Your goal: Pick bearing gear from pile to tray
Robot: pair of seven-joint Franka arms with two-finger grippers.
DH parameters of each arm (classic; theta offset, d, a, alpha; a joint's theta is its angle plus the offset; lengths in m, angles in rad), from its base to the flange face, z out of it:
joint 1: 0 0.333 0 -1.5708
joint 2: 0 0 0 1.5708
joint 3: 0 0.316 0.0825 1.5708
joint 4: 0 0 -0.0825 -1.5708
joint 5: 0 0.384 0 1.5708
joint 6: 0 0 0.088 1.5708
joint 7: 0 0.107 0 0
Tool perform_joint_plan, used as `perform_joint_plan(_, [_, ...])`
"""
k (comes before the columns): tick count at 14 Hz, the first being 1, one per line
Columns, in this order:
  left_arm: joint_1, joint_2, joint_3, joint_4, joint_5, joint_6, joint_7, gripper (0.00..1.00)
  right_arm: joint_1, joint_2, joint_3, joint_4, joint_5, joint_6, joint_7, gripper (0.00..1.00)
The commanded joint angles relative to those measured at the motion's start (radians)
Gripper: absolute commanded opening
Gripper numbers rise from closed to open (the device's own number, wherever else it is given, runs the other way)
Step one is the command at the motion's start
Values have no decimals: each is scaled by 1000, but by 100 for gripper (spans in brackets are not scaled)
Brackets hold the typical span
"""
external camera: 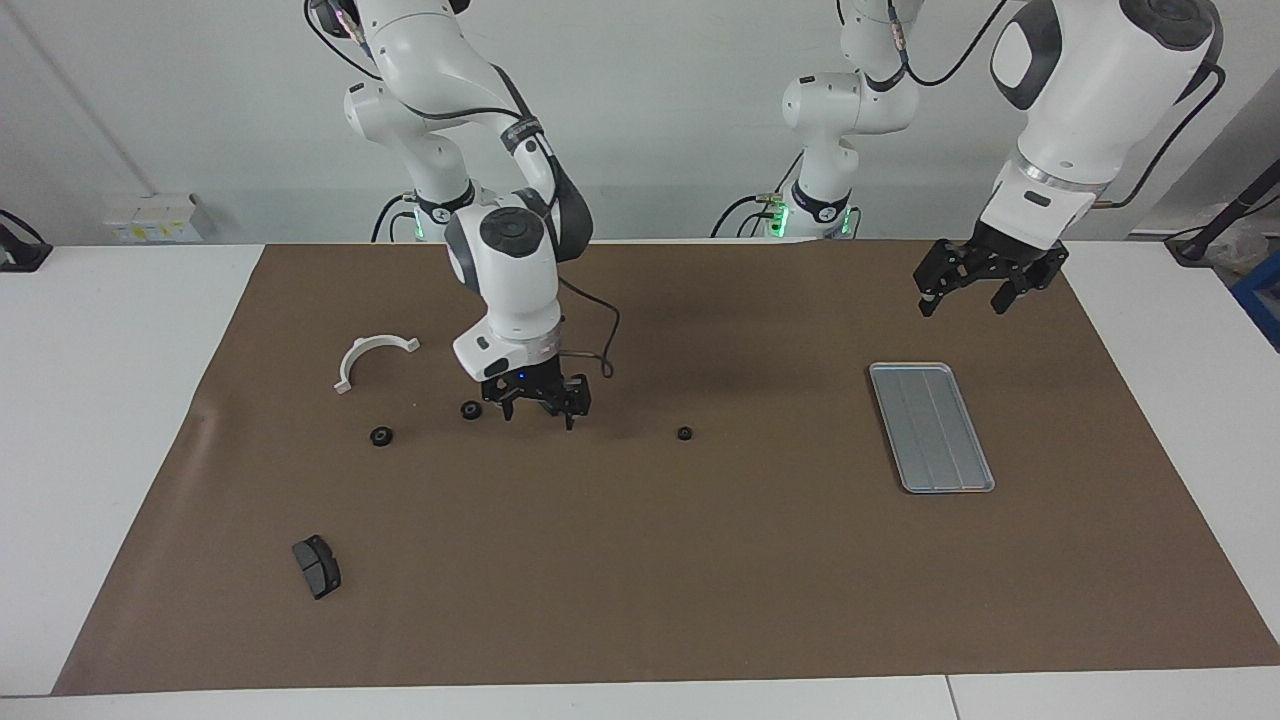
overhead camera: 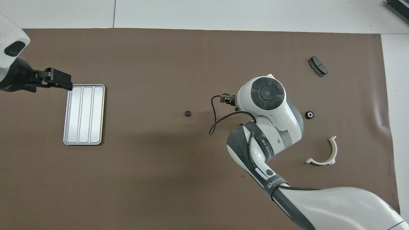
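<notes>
Brown paper mat [external camera: 640,560] covers the middle of the white desk [external camera: 110,400], and the silver-grey tray [external camera: 931,427], taken here as the landmark, lies on it toward the left arm's end. No part lies in the tray. One small black gear [external camera: 684,433] rests alone on the mat, well apart from the tray toward the right arm's end, and nothing touches it. Two more gears [external camera: 471,409] [external camera: 381,436] lie much farther from the tray in the same direction. Near them is the white half-ring bracket [external camera: 371,358], a little nearer the robots than the tray. A dark grey pad [external camera: 317,566] sits farther from the robots than the tray, out toward the right arm's end.

Right hand [external camera: 536,406] hangs low over the mat, between the lone gear and the gear pair, and just beside one of the pair. Its fingers stand apart and hold nothing. From overhead the arm's white wrist housing hides this hand and whatever lies beneath it.

Left hand [external camera: 970,290] hovers above the mat just beside the tray's short end farther from the robots. Its fingers are spread wide and empty. In the overhead view this hand [overhead camera: 59,80] overlaps the tray's corner [overhead camera: 71,87], yet the facing view shows it raised clear of the rim.
</notes>
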Motion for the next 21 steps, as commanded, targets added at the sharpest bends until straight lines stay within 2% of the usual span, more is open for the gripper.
perform_joint_plan(1, [-52, 19, 13, -3, 13, 29, -72, 100, -72, -40, 14, -83, 21, 38, -115, 100])
perform_joint_plan(4, [-104, 44, 14, -26, 18, 80, -154, 100, -138, -50, 14, -166, 36, 99, -233, 100])
perform_joint_plan(7, [-184, 79, 13, -57, 79, 158, -320, 100, -161, -53, 15, -201, 44, 132, -249, 100])
perform_joint_plan(10, [-225, 119, 13, -75, 92, 213, -386, 100, -163, -56, 15, -233, 78, 132, -287, 100])
perform_joint_plan(14, [-300, 197, 14, -106, 93, 360, -523, 100, -138, -62, 15, -241, 78, 125, -293, 100])
perform_joint_plan(18, [-365, 286, 14, -106, 104, 456, -598, 100, -132, -68, 17, -261, 78, 125, -313, 85])
perform_joint_plan(21, [-392, 317, 11, -126, 104, 494, -604, 100, -132, -70, 17, -263, 78, 129, -315, 73])
